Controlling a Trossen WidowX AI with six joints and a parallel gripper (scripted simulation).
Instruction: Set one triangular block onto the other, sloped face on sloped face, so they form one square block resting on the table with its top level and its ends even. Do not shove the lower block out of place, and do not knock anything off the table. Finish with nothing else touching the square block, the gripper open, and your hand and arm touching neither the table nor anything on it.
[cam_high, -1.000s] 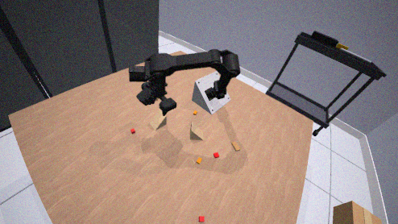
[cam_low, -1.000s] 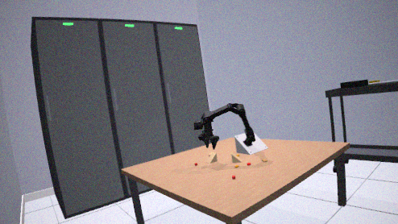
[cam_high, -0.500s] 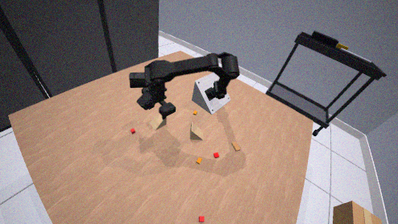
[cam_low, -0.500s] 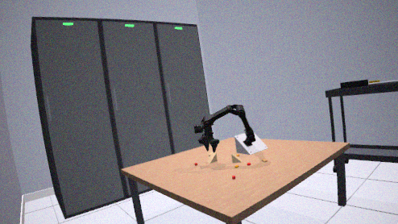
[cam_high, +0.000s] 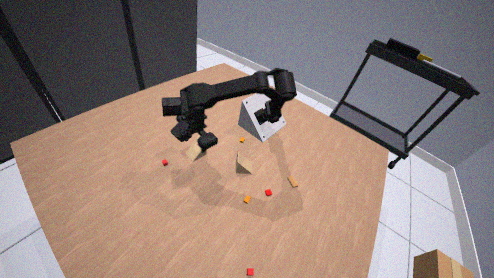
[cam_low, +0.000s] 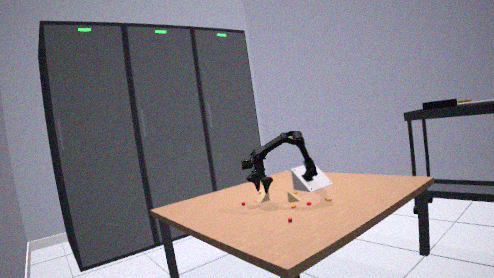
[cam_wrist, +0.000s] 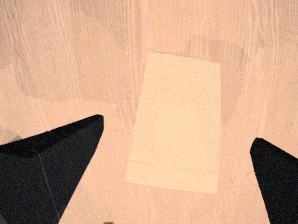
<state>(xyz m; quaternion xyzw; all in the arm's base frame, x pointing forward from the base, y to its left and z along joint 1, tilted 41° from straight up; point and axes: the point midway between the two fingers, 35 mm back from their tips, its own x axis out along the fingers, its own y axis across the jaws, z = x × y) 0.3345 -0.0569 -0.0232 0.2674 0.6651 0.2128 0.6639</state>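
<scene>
One pale wooden triangular block (cam_high: 194, 153) (cam_low: 264, 198) (cam_wrist: 175, 120) lies on the table under my hand; the wrist view shows one pale face of it. My gripper (cam_high: 194, 142) (cam_low: 262, 192) (cam_wrist: 180, 134) is open wide and empty, with one finger to each side of this block and a gap at both sides. How high the fingertips stand over the table is hard to tell. The other triangular block (cam_high: 243, 164) (cam_low: 293, 197) stands apart on the table, to the right in the top and exterior views, with its sloped face showing in the top view.
The arm is mounted on a tilted white plate (cam_high: 264, 131) (cam_low: 320, 184) behind the second block. Small red cubes (cam_high: 165, 162) (cam_high: 268, 192) (cam_high: 250, 272) and orange pieces (cam_high: 242, 140) (cam_high: 247, 199) (cam_high: 293, 181) are scattered on the table (cam_high: 165, 230) (cam_low: 240, 230). Dark cabinets (cam_low: 90, 125) stand behind.
</scene>
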